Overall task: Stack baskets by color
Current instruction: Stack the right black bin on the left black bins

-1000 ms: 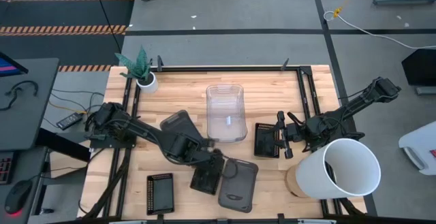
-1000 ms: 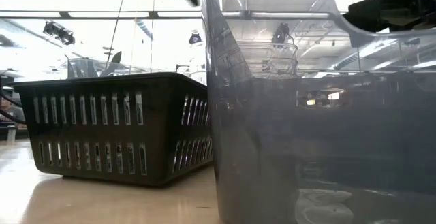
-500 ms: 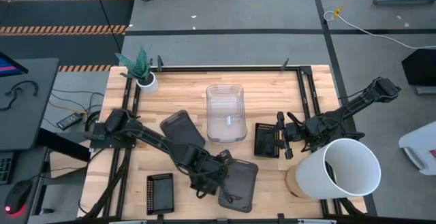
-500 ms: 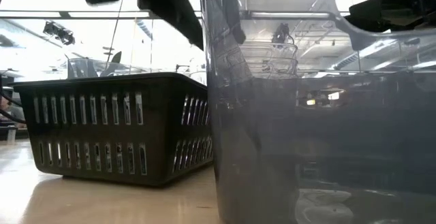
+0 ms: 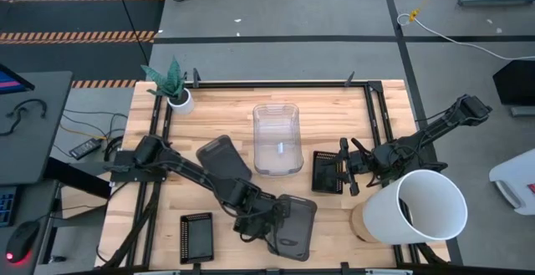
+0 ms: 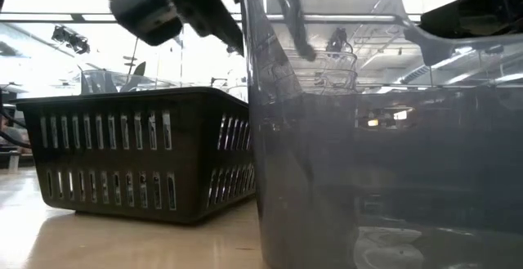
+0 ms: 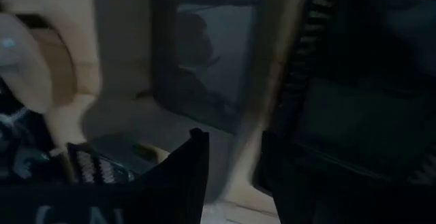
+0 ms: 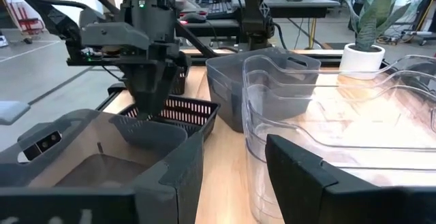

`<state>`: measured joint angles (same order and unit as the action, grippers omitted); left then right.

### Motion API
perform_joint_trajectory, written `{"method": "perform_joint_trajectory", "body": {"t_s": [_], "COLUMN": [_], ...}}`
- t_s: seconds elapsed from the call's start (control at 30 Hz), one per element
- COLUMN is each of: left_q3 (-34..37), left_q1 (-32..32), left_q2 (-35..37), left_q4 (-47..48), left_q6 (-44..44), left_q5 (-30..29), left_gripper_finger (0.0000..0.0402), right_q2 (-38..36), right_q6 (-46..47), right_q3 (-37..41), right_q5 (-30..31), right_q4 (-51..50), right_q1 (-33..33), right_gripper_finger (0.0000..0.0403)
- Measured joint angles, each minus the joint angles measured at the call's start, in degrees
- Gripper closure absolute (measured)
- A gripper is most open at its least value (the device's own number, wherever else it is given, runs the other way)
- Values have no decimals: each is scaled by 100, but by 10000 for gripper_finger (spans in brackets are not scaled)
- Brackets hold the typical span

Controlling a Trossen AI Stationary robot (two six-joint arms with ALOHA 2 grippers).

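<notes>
Sorting is judged partly under way; baskets lie scattered over the counter [image 5: 334, 104] by kind.

- Clear baskets [image 5: 277, 137]: nested at counter centre, toward the far edge. Seen as a stack of stepped rims in the right wrist view [image 8: 340, 142].
- Smoky grey basket [image 5: 292, 225]: near the front edge, right of centre. A second grey basket [image 5: 222, 158] sits apart, left of the clear stack. The pair is judged not yet stacked.
- Black mesh baskets: one at front left [image 5: 196, 236]; one under the left arm, just beside the front grey basket [image 8: 178, 109]; one at the right hand [image 5: 327, 172].

Left hand [image 5: 266, 223]: lowered over the left edge of the front grey basket, beside the mesh one. Fingers are seen apart in the left wrist view, one to each side of a basket wall; whether anything is gripped cannot be told. Placement is judged to suit taking a basket by its rim.

Right hand [image 5: 343, 170]: parked at the right mesh basket, fingers partly apart with nothing seen between them.

White bucket [image 5: 422, 208]: upright at the right front corner. Plant pot [image 5: 179, 99]: far left corner.
</notes>
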<state>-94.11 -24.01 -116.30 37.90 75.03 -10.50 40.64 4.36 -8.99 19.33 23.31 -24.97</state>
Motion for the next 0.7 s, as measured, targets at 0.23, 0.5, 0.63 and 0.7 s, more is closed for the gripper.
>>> {"method": "perform_joint_trajectory", "body": {"t_s": [0.23, 0.5, 0.63, 0.7], "left_q3": [3, 1, 5, -8], "left_q1": [76, 107, 135, 135], "left_q2": [-109, -297, -392, -425], "left_q4": [-293, -501, -511, -612], "left_q6": [43, 96, 114, 183], "left_q5": [372, 743, 833, 889], "left_gripper_finger": [260, 262, 275, 283], "right_q2": [61, 68, 70, 68], "right_q6": [0, 0, -5, -4], "right_q3": [0, 0, 0, 0], "right_q5": [3, 3, 3, 3], "right_q4": [9, 11, 24, 19], "right_q1": [0, 0, 0, 0], "right_gripper_finger": [239, 239, 239, 239]}}
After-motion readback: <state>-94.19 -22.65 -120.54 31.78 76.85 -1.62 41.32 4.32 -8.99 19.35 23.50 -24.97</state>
